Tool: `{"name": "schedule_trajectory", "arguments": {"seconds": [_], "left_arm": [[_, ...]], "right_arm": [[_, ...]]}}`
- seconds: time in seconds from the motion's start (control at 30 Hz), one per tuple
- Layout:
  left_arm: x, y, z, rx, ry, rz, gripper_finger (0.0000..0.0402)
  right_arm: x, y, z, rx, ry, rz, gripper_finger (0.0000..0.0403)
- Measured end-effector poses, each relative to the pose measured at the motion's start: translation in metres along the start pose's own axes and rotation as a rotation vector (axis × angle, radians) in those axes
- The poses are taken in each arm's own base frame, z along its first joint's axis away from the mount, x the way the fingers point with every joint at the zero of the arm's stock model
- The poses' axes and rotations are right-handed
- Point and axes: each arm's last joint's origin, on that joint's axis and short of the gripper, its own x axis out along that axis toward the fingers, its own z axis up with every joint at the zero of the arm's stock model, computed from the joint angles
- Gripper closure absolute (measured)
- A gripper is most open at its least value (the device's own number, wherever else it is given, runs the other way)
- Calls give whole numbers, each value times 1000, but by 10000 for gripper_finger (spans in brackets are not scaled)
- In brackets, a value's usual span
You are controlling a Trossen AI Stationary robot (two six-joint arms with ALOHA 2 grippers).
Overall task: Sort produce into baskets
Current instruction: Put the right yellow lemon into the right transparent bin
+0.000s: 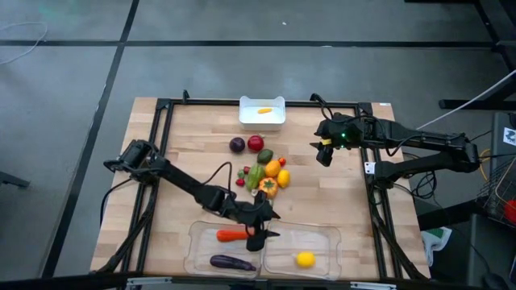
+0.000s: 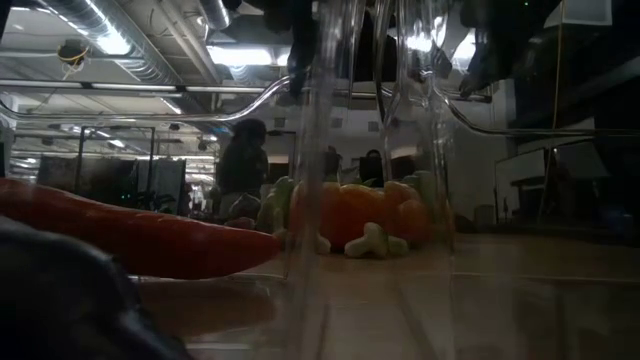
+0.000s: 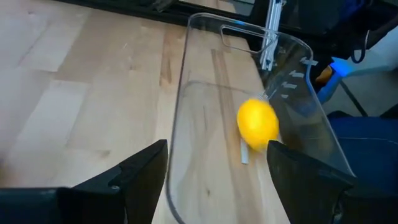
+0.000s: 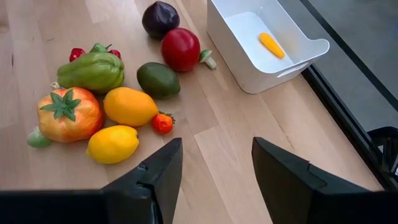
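Two clear trays lie side by side at the near edge. The left tray (image 1: 201,250) holds an orange carrot (image 1: 231,235) and a purple eggplant (image 1: 231,262); the right tray (image 3: 186,93) holds a yellow lemon (image 3: 257,122). My left gripper (image 3: 217,180) hovers open over the trays' shared border (image 1: 262,234), beside the carrot's tip, with nothing between its fingers. The other produce lies heaped mid-table (image 1: 262,169): peppers, lemons, an apple (image 4: 180,48) and small red pieces. My right gripper (image 4: 217,180) hangs open above the table's far right part (image 1: 325,153).
A white bin (image 4: 261,43) at the far edge holds one small yellow-orange piece (image 4: 272,45). A black frame (image 1: 165,145) runs around the tabletop. Bare wood lies between the heap and the trays and to the heap's left. In the low view the carrot (image 2: 130,235) shows through the tray wall.
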Motion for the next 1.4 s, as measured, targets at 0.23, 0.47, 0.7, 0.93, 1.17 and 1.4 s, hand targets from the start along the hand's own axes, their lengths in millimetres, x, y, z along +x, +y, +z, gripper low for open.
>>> {"name": "schedule_trajectory", "arguments": {"seconds": [0.23, 0.47, 0.7, 0.93, 1.17, 1.4], "left_arm": [[-2, 12, 7, 50, -5, 27, 130], [-29, 29, 33, 23, 3, 80, 130], [-64, 49, 50, 10, 73, 154, 130], [-85, 65, 55, 26, 145, 213, 130], [-87, 78, 55, 20, 178, 251, 130], [-87, 85, 56, 21, 191, 269, 130]], "right_arm": [[13, 5, 1, -109, 45, 63, 210], [43, 15, 5, -313, 86, 187, 210], [73, 26, 10, -524, 44, 350, 210], [98, 34, 10, -646, 16, 472, 210], [119, 39, 6, -682, 36, 509, 210], [131, 40, 5, -635, 60, 452, 210]]}}
